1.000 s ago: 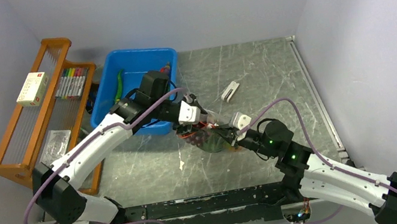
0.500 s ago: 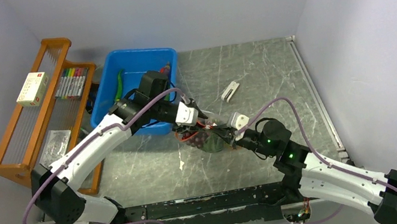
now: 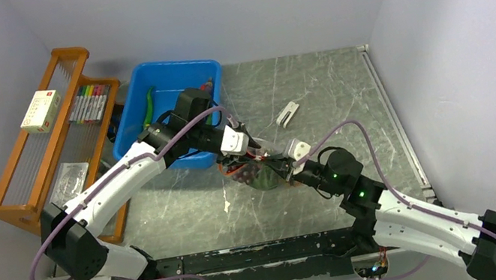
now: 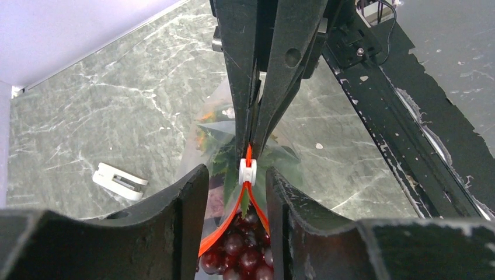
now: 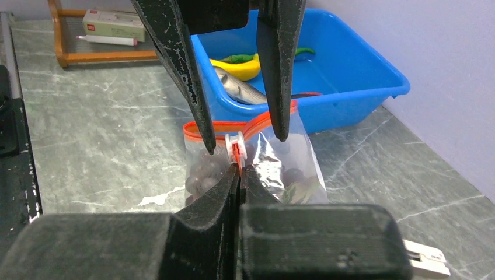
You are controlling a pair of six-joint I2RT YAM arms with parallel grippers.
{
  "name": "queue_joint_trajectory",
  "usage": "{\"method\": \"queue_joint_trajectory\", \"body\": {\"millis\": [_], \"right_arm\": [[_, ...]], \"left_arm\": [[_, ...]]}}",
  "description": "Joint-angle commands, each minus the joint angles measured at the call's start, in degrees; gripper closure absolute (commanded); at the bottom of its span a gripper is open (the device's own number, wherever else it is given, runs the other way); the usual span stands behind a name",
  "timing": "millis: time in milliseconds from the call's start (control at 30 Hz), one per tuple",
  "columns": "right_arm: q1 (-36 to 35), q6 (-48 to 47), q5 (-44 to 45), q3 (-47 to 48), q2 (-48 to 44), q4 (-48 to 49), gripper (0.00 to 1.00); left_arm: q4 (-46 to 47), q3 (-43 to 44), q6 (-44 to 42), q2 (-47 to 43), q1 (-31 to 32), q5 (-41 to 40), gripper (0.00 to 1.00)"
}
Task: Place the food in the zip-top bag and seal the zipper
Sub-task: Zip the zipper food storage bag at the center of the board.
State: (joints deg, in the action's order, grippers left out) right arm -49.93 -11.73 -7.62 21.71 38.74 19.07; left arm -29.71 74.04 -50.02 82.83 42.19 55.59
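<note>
The clear zip-top bag (image 3: 260, 176) stands on the table between both grippers. It holds dark red grapes (image 4: 239, 254) and green pineapple leaves (image 4: 225, 157). The red zipper (image 4: 225, 224) is spread apart near me and joined beyond the small white tab (image 4: 247, 171). My left gripper (image 4: 236, 175) is open, with a finger on each side of the zipper and tab, touching neither. My right gripper (image 5: 239, 169) is shut on the zipper's end, just beside the tab (image 5: 235, 142). The left gripper's fingers (image 5: 198, 111) hang over the bag's mouth. The eggplant and the white-faced piece are not visible.
A blue bin (image 3: 150, 118) stands just behind the bag, with a yellow piece (image 5: 245, 67), a fish and a green item inside. A small white clip (image 3: 288, 113) lies at the back. A wooden rack (image 3: 42, 155) with markers is on the left. The black rail (image 4: 403, 128) runs along the near edge.
Both grippers and the bag have barely moved. The right gripper has stayed shut on the zipper's end and the left has stayed open over the bag's mouth.
</note>
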Motion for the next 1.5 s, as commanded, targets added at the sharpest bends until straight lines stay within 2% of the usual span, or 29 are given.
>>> {"method": "queue_joint_trajectory", "body": {"millis": [0,333,500,667,1033,1467], "right_arm": [[0.0,1.9,0.9,0.6,0.6,4.1,1.0],[0.0,2.0,1.5,1.1,0.9,4.1,1.0],[0.0,2.1,1.4,0.7,1.3,4.7,1.0],[0.0,2.0,1.9,0.5,1.0,4.7,1.0],[0.2,2.5,1.5,0.7,-1.6,5.5,1.0],[0.6,2.5,1.4,1.6,-3.2,5.4,1.0]], "left_arm": [[3.1,-0.8,1.0,-0.6,-0.1,1.8,0.61],[4.0,-3.3,-0.1,-2.4,-0.1,1.1,0.7],[2.9,-2.1,-0.9,-1.6,-0.1,1.1,0.84],[3.4,-2.5,-0.3,-1.7,-0.1,0.1,0.93],[-0.1,-3.4,-1.1,-1.1,-0.2,-8.4,0.93],[0.2,-5.9,-1.2,-1.5,-1.3,-11.8,0.93]]}}
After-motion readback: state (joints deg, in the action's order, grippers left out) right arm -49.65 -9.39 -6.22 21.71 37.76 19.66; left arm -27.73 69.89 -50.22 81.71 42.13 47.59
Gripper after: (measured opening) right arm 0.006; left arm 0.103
